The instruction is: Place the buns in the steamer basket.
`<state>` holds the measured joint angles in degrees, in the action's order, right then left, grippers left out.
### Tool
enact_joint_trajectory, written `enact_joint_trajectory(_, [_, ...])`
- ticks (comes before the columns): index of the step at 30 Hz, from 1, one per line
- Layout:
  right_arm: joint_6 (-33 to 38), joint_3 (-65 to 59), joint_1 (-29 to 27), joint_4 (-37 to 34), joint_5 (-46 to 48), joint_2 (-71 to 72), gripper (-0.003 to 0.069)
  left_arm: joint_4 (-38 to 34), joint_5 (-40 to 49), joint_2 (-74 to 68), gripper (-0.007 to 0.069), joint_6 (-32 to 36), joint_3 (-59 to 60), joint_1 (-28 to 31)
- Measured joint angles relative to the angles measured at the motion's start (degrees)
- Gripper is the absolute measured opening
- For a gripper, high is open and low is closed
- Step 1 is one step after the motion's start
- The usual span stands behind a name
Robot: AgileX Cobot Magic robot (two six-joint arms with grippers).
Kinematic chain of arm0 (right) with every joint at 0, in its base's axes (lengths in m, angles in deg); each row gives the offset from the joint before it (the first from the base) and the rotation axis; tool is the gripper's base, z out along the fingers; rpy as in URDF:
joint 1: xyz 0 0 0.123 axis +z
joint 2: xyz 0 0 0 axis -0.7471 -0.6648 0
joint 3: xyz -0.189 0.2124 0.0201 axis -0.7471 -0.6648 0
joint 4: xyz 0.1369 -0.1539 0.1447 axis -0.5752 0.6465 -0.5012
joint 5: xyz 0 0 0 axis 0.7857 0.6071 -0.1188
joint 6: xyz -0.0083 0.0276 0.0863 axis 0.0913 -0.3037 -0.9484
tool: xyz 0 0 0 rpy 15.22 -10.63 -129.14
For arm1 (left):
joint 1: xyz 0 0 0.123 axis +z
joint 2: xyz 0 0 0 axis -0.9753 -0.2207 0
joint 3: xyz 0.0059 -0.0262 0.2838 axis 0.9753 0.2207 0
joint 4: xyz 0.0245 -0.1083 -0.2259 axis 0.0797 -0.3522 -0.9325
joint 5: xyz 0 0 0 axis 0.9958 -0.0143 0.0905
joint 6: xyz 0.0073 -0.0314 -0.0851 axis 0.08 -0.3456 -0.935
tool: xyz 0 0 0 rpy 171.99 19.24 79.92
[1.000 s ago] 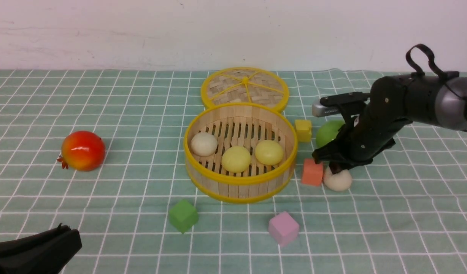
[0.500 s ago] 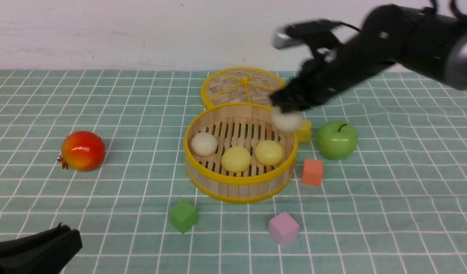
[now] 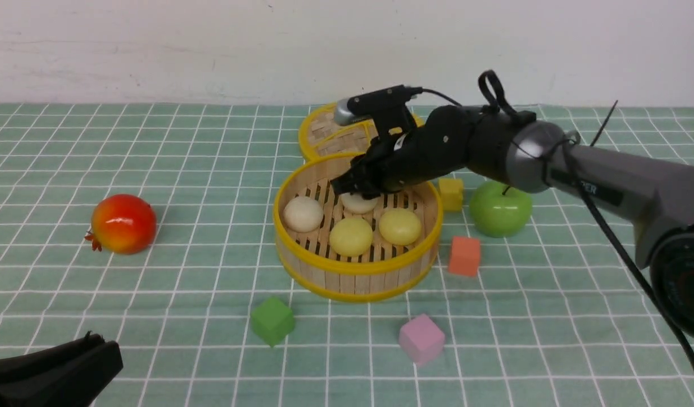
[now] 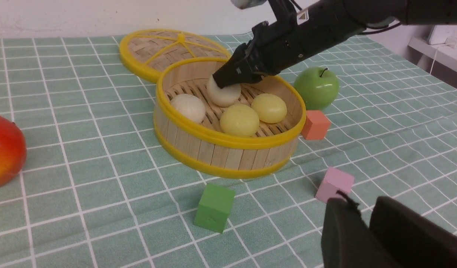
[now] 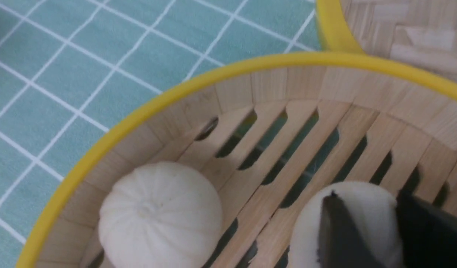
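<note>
**Almost there: last bun going into the steamer**

So three are already sitting on the slatted floor of the steamer basket [image 3: 355, 270]: a cream bun [image 3: 303, 213] on the left, a yellow bun [image 3: 351, 236] at the front and a second yellow bun [image 3: 400, 226] beside it. The right gripper [image 3: 355, 189] reaches in over the rim, opening around the fourth bun [image 3: 358, 202], low over the back slats. I can't tell if it touches the floor yet.

I'd say all that's left is to finish letting go and lift out. Room is snug: the fourth bun is just behind the front yellow one, and the back wall and lid [image 3: 330, 135] are close behind, so straight up looks like the clearest exit. The left gripper [image 3: 92, 345] sits high over the near tabletop [image 3: 155, 294], well apart, and I can't tell if it's open.
</note>
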<state>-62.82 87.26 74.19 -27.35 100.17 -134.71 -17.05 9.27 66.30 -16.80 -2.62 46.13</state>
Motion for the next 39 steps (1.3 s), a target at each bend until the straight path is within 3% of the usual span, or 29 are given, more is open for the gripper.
enact_joint_trajectory(1, [0.00, 0.10, 0.00, 0.00, 0.18, 0.45, 0.0343, 0.00, 0.00, 0.00, 0.0110, 0.00, 0.00, 0.00])
enact_joint_trajectory(2, [0.00, 0.06, 0.00, 0.00, 0.18, 0.57, 0.0343, 0.00, 0.00, 0.00, 0.0110, 0.00, 0.00, 0.00])
enact_joint_trajectory(3, [0.00, 0.06, 0.00, 0.00, 1.31, 2.06, 0.0427, 0.00, 0.00, 0.00, 0.0110, 0.00, 0.00, 0.00])
enact_joint_trajectory(4, [0.00, 0.06, 0.00, 0.00, 1.31, 2.33, 0.0435, 0.00, 0.00, 0.00, 0.0110, 0.00, 0.00, 0.00])
enact_joint_trajectory(6, [0.00, 0.06, 0.00, 0.73, 4.78, 6.96, 0.0525, 0.00, 0.00, 0.00, 0.0111, 0.00, 0.00, 0.00])
enact_joint_trajectory(9, [-0.50, 0.25, 0.00, 3.36, 14.52, 15.25, 0.0575, 0.00, 0.00, 0.00, 0.0111, 0.00, 0.00, 0.00])
enact_joint_trajectory(11, [-2.14, 0.37, 0.00, 6.18, 23.38, 22.04, 0.0568, 0.00, 0.00, 0.00, 0.0111, 0.00, 0.00, 0.00])
enact_joint_trajectory(16, [-10.28, -3.69, 0.00, 14.69, 45.06, 37.43, 0.0432, 0.00, 0.00, 0.00, 0.0113, 0.00, 0.00, 0.00])
enact_joint_trajectory(18, [-11.80, -6.14, -0.05, 16.10, 46.67, 40.76, 0.0393, 0.00, 0.00, 0.00, 0.0113, 0.00, 0.00, 0.00])
enact_joint_trajectory(19, [-13.63, -9.92, -0.05, 17.15, 47.97, 45.77, 0.0314, 0.00, 0.00, 0.00, 0.0113, 0.00, 0.00, 0.00])
enact_joint_trajectory(22, [-15.04, -14.89, -0.05, 17.42, 48.51, 51.39, 0.0242, 0.00, 0.00, 0.00, 0.0113, 0.00, 0.00, 0.00])
enact_joint_trajectory(24, [-16.22, -20.52, -0.05, 17.42, 48.79, 58.53, 0.0144, 0.00, 0.00, 0.00, 0.0113, 0.00, 0.00, 0.00])
enact_joint_trajectory(28, [-16.43, -26.08, -0.05, 17.42, 49.28, 68.64, 0.0051, 0.00, 0.00, 0.00, 0.0113, 0.00, 0.00, 0.00])
enact_joint_trajectory(36, [-16.53, -28.64, -0.34, 17.62, 49.34, 84.43, 0.0009, 0.00, 0.00, 0.00, 0.0125, 0.00, 0.00, 0.00])
enact_joint_trajectory(39, [-16.53, -31.83, -3.91, 16.76, 49.34, 89.77, 0.0009, 0.00, 0.00, 0.00, 0.0128, 0.00, 0.00, 0.00])
